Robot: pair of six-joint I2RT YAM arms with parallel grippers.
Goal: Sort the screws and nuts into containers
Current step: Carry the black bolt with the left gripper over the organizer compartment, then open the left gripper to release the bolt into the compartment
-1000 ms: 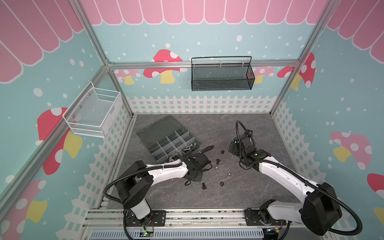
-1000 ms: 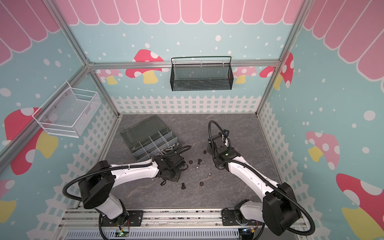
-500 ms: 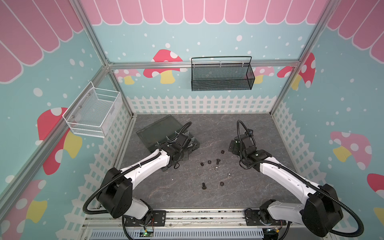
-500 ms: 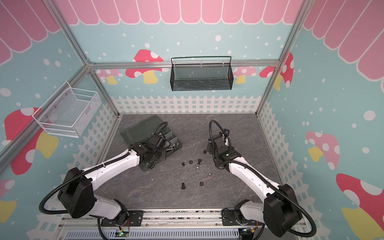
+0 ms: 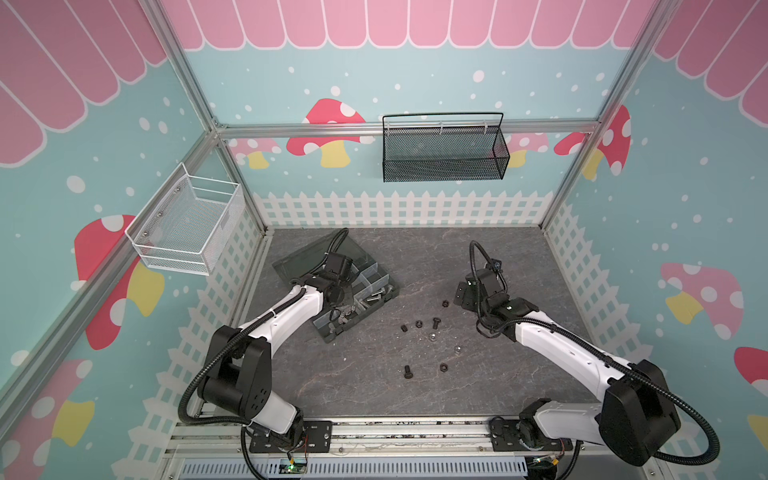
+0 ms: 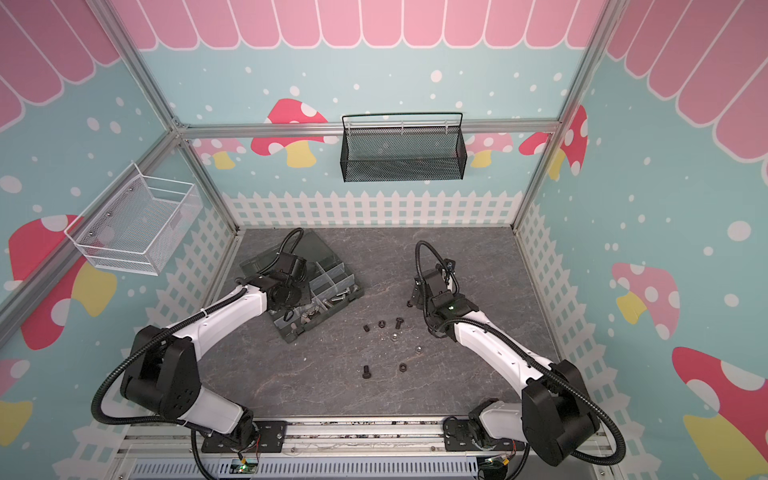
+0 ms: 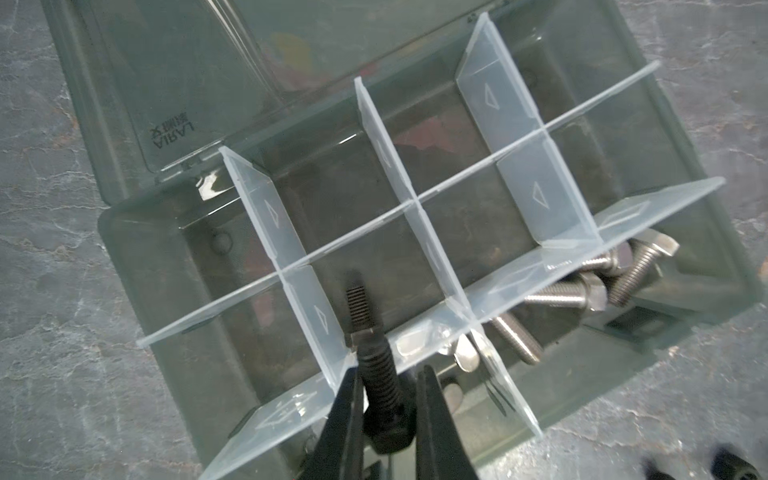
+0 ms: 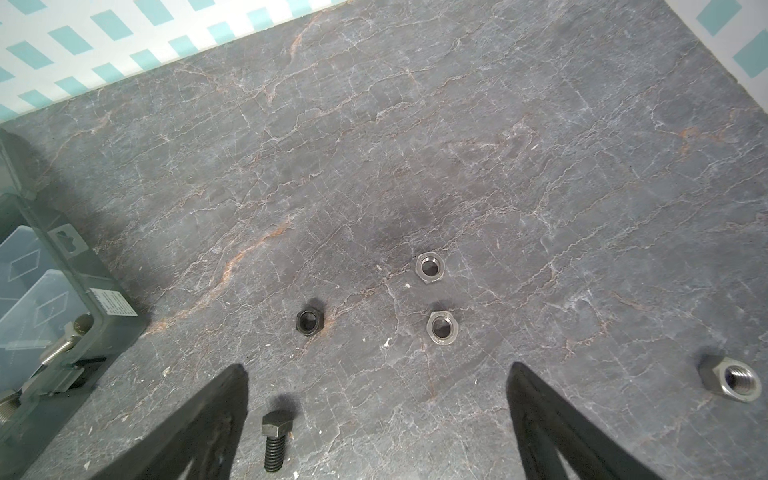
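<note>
Your left gripper now hangs over the organizer box, seemingly mid-row, pinching a black screw; right gripper gapes.

The box sits on the desk at left rear. Loose bolts and nuts lie scattered right of it, mid-desk. More bolts lie in its right-corner compartment, wing nuts apparently in the neighbouring one.
</note>
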